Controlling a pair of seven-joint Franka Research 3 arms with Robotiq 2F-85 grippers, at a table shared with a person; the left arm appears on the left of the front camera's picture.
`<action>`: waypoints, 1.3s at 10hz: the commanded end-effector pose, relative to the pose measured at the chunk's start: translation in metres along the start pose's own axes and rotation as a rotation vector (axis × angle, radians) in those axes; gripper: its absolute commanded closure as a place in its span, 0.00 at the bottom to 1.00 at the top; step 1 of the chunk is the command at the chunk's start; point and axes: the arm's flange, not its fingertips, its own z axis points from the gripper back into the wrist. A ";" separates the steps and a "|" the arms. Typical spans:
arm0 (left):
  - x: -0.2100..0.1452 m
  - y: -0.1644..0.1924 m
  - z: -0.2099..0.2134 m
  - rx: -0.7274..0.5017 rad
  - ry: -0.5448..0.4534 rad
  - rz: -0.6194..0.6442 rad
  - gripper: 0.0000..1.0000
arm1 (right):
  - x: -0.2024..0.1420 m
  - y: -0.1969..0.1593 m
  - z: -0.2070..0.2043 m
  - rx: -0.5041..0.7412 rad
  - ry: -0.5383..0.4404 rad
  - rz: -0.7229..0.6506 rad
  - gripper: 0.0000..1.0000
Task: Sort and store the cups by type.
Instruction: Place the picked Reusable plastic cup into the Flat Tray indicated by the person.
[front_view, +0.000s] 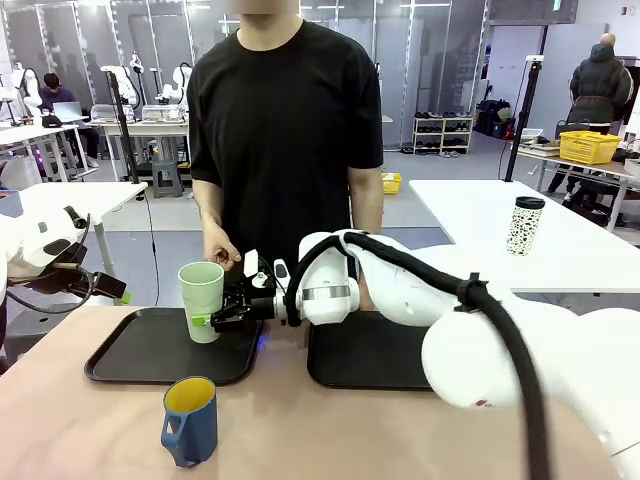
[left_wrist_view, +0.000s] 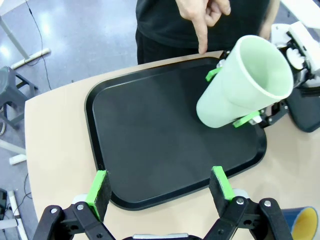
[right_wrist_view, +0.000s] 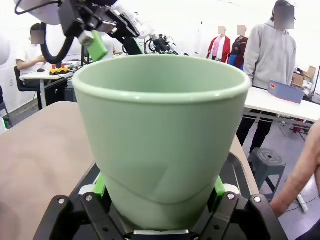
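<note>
My right gripper (front_view: 206, 322) is shut on the lower part of the pale green tumbler (front_view: 201, 295), which stands upright over the right end of the left black tray (front_view: 130, 355). I cannot tell whether the tumbler touches the tray. The left wrist view shows the same tumbler (left_wrist_view: 245, 85) in the right gripper (left_wrist_view: 230, 97) above the tray (left_wrist_view: 150, 130). My left gripper (left_wrist_view: 159, 185) hangs open over the tray's near edge, holding nothing. The dark blue mug (front_view: 190, 420) with a yellow inside stands on the table in front of the tray, handle to the left.
A second black tray (front_view: 365, 360) lies to the right, under my right arm. The person stands at the far side, one hand (left_wrist_view: 202, 20) pointing a finger down at the left tray's far edge. A white speckled tumbler (front_view: 524, 225) with a black lid stands on another table behind.
</note>
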 end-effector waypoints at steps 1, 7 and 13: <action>0.000 0.000 0.002 0.004 -0.002 -0.006 0.00 | -0.004 -0.029 -0.021 -0.020 0.008 -0.065 0.16; 0.000 0.000 0.002 0.004 -0.002 -0.006 0.00 | -0.019 -0.026 -0.029 -0.007 0.105 -0.129 0.16; 0.000 0.000 0.002 0.004 -0.002 -0.006 0.00 | -0.024 -0.022 -0.026 0.006 0.148 -0.141 0.08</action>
